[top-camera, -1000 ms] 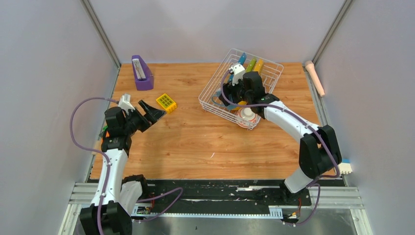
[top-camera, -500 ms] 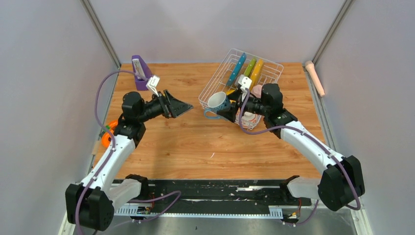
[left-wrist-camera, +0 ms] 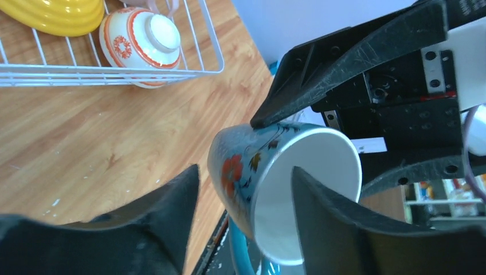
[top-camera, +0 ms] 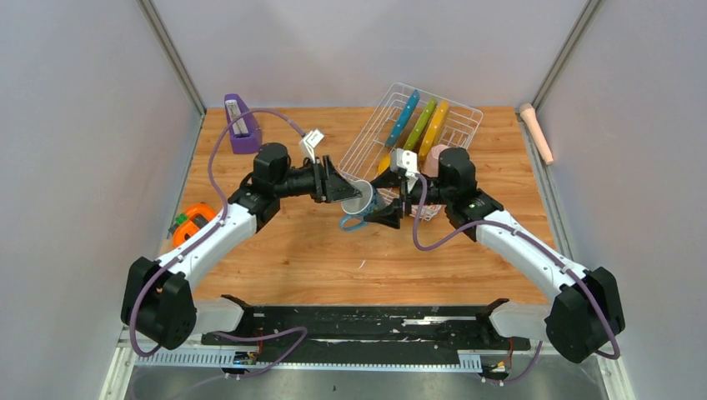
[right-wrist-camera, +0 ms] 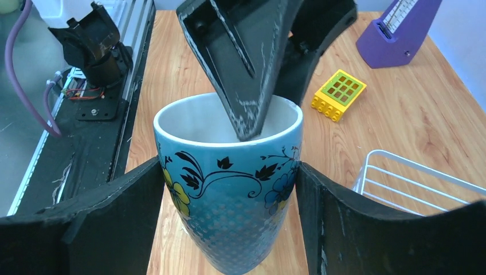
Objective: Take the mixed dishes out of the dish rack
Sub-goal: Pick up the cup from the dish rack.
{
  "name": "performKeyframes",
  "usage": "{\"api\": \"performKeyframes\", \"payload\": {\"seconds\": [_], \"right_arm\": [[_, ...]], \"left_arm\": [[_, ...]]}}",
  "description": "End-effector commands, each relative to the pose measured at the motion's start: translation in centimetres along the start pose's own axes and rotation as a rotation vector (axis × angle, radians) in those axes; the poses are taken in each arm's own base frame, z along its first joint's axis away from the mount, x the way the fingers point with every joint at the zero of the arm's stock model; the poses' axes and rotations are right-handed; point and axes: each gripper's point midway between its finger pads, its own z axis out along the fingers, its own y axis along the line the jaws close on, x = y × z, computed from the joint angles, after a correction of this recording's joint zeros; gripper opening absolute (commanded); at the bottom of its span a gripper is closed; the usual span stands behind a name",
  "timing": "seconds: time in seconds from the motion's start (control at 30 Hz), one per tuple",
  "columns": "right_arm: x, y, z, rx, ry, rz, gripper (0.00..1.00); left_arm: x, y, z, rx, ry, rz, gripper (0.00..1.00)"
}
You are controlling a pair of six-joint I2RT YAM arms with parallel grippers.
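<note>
My right gripper (top-camera: pixel 377 214) is shut on the blue flowered cup (top-camera: pixel 360 200), holding it above the table just left of the white wire dish rack (top-camera: pixel 454 111). In the right wrist view the cup (right-wrist-camera: pixel 229 189) sits tight between my fingers. My left gripper (top-camera: pixel 347 192) is open and straddles the cup's rim (left-wrist-camera: pixel 243 172), one finger inside and one outside. Blue (top-camera: pixel 406 117), green (top-camera: pixel 423 123) and yellow (top-camera: pixel 435 129) plates stand in the rack. A pinkish cup (top-camera: pixel 436 153), a yellow bowl (left-wrist-camera: pixel 57 14) and a red-and-white bowl (left-wrist-camera: pixel 140 40) lie in it.
A purple wedge holder (top-camera: pixel 242 125) stands at the back left. A small yellow grid block (right-wrist-camera: pixel 339 94) lies on the table behind the left arm. An orange round gadget (top-camera: pixel 198 218) sits at the left edge. A pink object (top-camera: pixel 538 133) lies along the right wall.
My right gripper lifted the blue cup out of the rack and carried it toward the front of the table. My left arm swung right from the table's left side and put one finger into the cup.
</note>
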Motion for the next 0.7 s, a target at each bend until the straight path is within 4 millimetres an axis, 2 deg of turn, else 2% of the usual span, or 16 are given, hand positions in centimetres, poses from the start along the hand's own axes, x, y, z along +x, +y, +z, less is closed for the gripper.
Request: {"api": "performKeyframes", "payload": {"seconds": [0.0,0.03,0.07,0.1,0.13,0.17,0.2,0.23,0.33,0.37,0.4,0.43,0.47,0.57,0.67], "right_arm": [[-3.0,0.9,-0.2,-0.042,-0.063,-0.143,0.0],[-2.9,0.9,-0.1,-0.041,-0.06,-0.14,0.01],[-2.8,0.9,-0.1,-0.041,-0.055,-0.133,0.05],[-2.6,0.8,-0.1,-0.038,-0.048,-0.122,0.11],[-2.5,0.7,-0.1,-0.031,-0.041,-0.108,0.17],[-2.4,0.4,-0.1,-0.013,-0.033,-0.089,0.3],[-2.3,0.1,-0.1,0.005,-0.025,-0.069,0.49],[-2.2,0.0,-0.2,0.018,-0.021,-0.048,0.67],[-1.5,-1.0,-0.6,0.114,0.0,0.01,0.96],[-1.2,-1.2,-0.7,0.138,0.006,0.022,0.99],[-0.9,-1.4,-1.0,0.165,0.012,0.031,1.0],[-0.7,-1.8,-1.2,0.199,0.017,0.04,1.0],[-0.2,-2.2,-1.6,0.242,0.026,0.054,1.0],[0.2,-3.9,-2.8,0.392,0.034,0.088,1.0],[0.3,-5.2,-4.1,0.525,0.018,0.116,1.0]], "left_arm": [[0.4,-0.9,1.1,-0.028,0.048,0.099,0.49],[0.9,-0.9,1.3,-0.036,0.07,0.094,0.41],[0.9,-0.6,1.4,-0.054,0.069,0.106,0.24],[1.3,-0.6,1.4,-0.074,0.084,0.102,0.16],[1.0,0.2,1.4,-0.126,0.065,0.121,0.03],[0.8,1.1,1.1,-0.206,0.049,0.134,0.01],[1.3,1.8,0.6,-0.26,0.061,0.123,0.0],[0.5,2.5,0.1,-0.327,0.019,0.141,0.0],[0.3,4.3,-1.8,-0.474,-0.046,0.118,0.0],[-0.1,5.2,-3.0,-0.549,-0.099,0.102,0.0],[0.6,6.3,-3.9,-0.615,-0.103,0.077,0.0],[-0.2,7.2,-5.4,-0.707,-0.175,0.056,0.0],[0.6,8.0,-6.8,-0.774,-0.183,0.03,0.0],[0.7,10.7,-10.9,-0.989,-0.297,-0.057,0.0],[1.9,13.4,-16.0,-1.182,-0.39,-0.18,0.0]]}}
